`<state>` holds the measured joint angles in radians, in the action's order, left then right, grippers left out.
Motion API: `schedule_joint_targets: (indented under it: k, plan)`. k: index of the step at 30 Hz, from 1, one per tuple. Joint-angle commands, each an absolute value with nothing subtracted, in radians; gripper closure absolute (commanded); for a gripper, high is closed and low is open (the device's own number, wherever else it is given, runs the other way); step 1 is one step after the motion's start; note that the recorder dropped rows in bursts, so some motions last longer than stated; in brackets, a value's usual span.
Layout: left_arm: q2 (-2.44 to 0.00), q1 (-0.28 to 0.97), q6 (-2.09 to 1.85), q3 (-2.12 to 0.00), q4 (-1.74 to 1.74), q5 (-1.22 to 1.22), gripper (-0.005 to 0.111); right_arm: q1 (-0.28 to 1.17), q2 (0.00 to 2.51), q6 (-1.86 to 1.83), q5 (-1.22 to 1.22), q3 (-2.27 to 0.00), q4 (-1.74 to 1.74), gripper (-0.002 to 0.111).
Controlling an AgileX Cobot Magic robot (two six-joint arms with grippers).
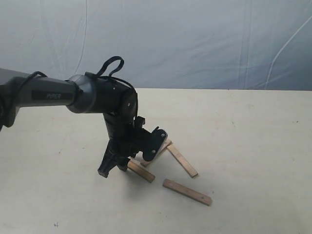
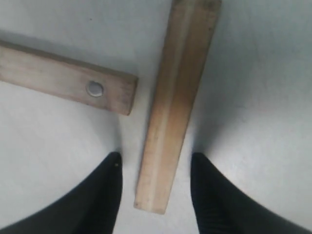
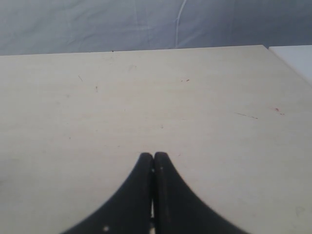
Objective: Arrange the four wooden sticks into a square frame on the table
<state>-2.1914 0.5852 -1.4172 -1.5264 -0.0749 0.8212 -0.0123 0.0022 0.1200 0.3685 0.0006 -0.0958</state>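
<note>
Four wooden sticks lie close together on the table (image 1: 253, 136). One stick (image 1: 142, 171) has its end between the fingers of my left gripper (image 1: 109, 168). A second stick (image 1: 182, 160) and a third stick (image 1: 187, 192) lie to its right. The fourth stick (image 1: 164, 146) is mostly hidden behind the wrist. In the left wrist view my left gripper (image 2: 155, 158) is open, straddling the stick (image 2: 173, 107) with a gap on each side. A stick with a round metal disc in its end lies beside it. My right gripper (image 3: 154, 156) is shut and empty over bare table (image 3: 195, 97).
A blue-grey fabric backdrop (image 1: 195, 39) hangs behind the table's far edge. The left arm (image 1: 48, 95) reaches in from the left. The table's corner (image 3: 265, 48) shows in the right wrist view.
</note>
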Motion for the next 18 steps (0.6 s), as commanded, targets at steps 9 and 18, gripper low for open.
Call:
schedule_joint_targets:
  k: [9,18]
  plan:
    - [-2.266,0.592,-1.455,-1.552,-0.051,0.852,0.104,-0.010,0.000,0.115,0.367,0.000,-0.095,0.109]
    - [-2.143,0.592,-1.598,-1.552,-0.081,0.918,0.107,-0.010,0.000,0.115,0.367,0.000,-0.095,0.109]
